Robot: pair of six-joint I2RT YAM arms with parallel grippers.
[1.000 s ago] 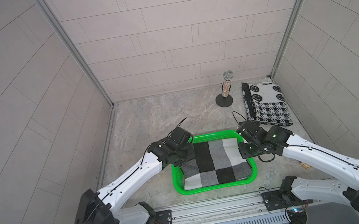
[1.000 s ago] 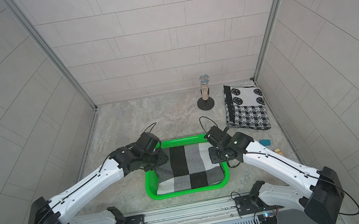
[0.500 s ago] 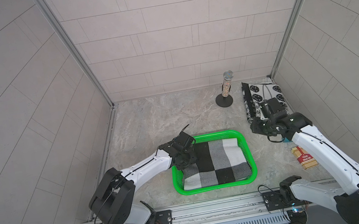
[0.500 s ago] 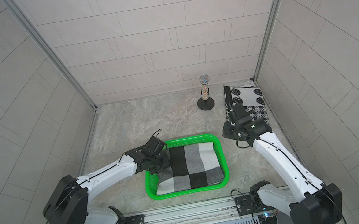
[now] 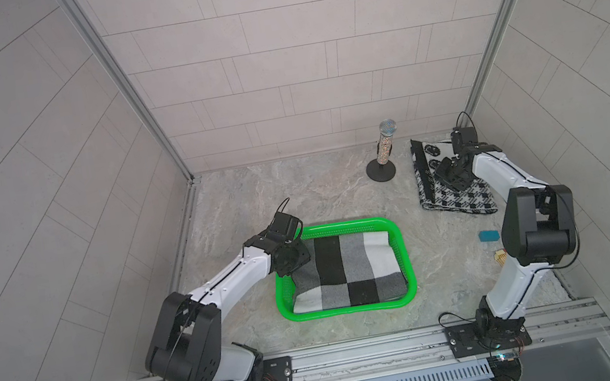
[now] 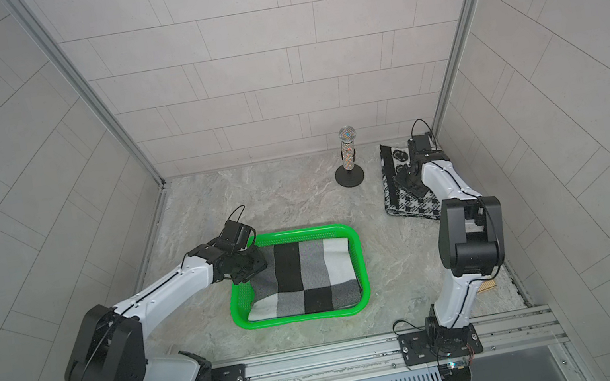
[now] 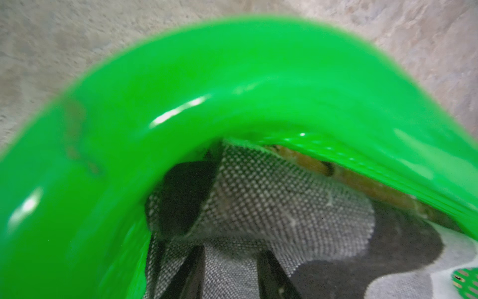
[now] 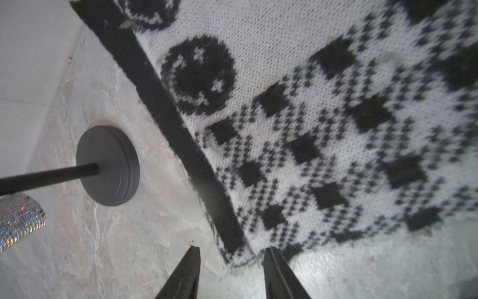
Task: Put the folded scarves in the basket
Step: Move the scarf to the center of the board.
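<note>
Both top views: black-grey-white checked folded scarf [image 5: 344, 273] lies flat inside bright green perforated plastic basket [image 5: 350, 309], mid-table. Left gripper [image 5: 294, 264] at basket's far left corner, jaws part-open against scarf corner; grip on cloth unclear. Right gripper [image 8: 232, 249] well apart, over edge of black-and-white houndstooth knit cloth [image 8: 310, 129] beside glittery microphone on black round stand [image 8: 108, 165], jaws spread, empty.

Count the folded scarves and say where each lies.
2. The checked scarf lies in the green basket; the patterned scarf lies on the table near the back right corner. None seems hidden.
</note>
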